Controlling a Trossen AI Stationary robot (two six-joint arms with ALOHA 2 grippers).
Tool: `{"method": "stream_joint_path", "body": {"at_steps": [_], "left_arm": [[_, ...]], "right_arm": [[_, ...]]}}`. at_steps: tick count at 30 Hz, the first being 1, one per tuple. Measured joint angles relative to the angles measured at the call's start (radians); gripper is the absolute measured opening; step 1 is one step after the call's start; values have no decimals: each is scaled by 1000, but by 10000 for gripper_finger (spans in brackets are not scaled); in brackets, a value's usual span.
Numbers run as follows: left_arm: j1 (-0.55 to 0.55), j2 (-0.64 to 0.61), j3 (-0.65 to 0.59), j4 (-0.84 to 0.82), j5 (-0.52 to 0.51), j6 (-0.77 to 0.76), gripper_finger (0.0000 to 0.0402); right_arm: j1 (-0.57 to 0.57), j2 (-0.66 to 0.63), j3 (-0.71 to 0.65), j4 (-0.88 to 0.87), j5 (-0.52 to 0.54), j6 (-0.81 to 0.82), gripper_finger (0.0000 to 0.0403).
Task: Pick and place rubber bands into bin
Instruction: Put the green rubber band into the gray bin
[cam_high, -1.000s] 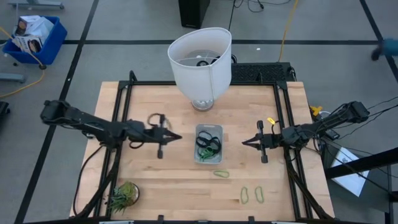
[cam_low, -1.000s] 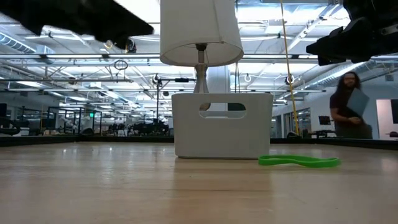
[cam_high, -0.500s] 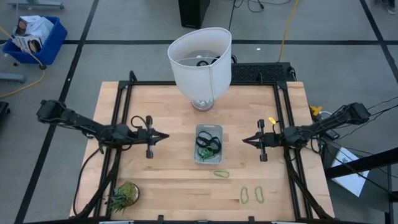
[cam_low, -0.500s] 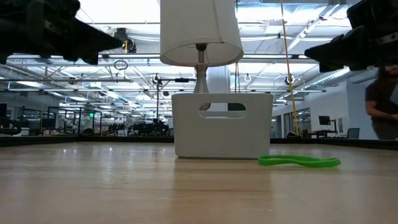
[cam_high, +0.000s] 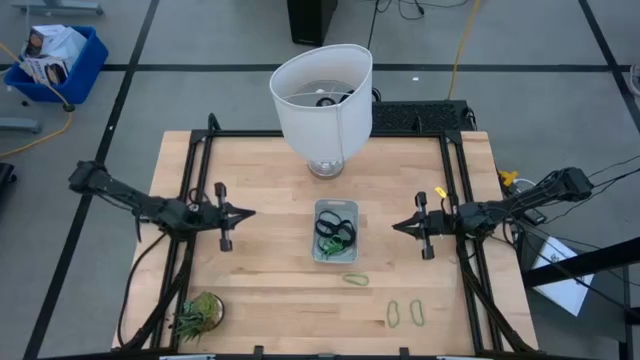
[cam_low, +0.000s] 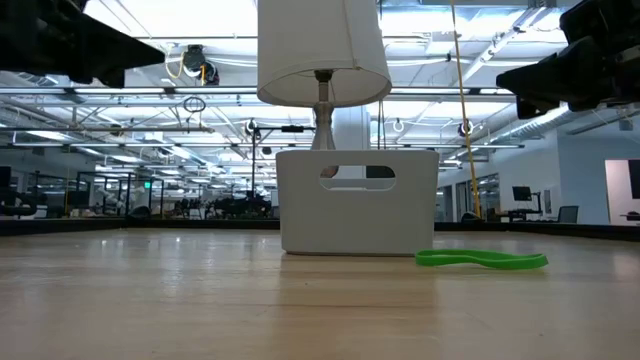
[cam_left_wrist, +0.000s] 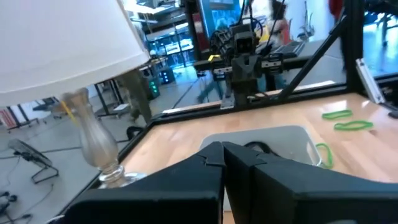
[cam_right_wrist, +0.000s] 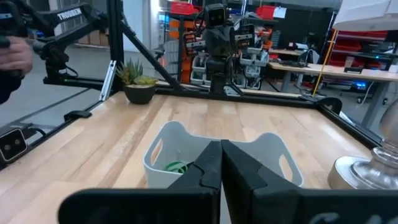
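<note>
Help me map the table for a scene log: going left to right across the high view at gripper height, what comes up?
left gripper → bin → right gripper

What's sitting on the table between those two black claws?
In the high view, the small translucent pale-blue plastic bin, with dark and green rubber bands inside, lies between the left claw and the right claw. Bare wood flanks it.
</note>
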Motion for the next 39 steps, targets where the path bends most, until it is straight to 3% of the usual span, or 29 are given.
{"method": "stream_joint_path", "body": {"at_steps": [8,21,24,28,35,39], "left_arm": [[-16,-52,-1,-102,-46,-13,0],[-14,-52,-39,-49,-42,-26,4],[-14,-52,-39,-49,-42,-37,13],[-14,-52,-39,-48,-42,-40,20],[-14,-52,-39,-48,-41,-59,8],[-14,-52,-39,-48,-41,-70,4]], "right_arm": [[0,-4,-1,-43,0,26,0],[0,-4,0,-26,-2,21,0],[0,0,25,-51,-50,7,0],[21,46,134,-119,-117,-21,0],[96,251,388,-376,-23,23,4],[139,413,502,-453,-19,65,37]]}}
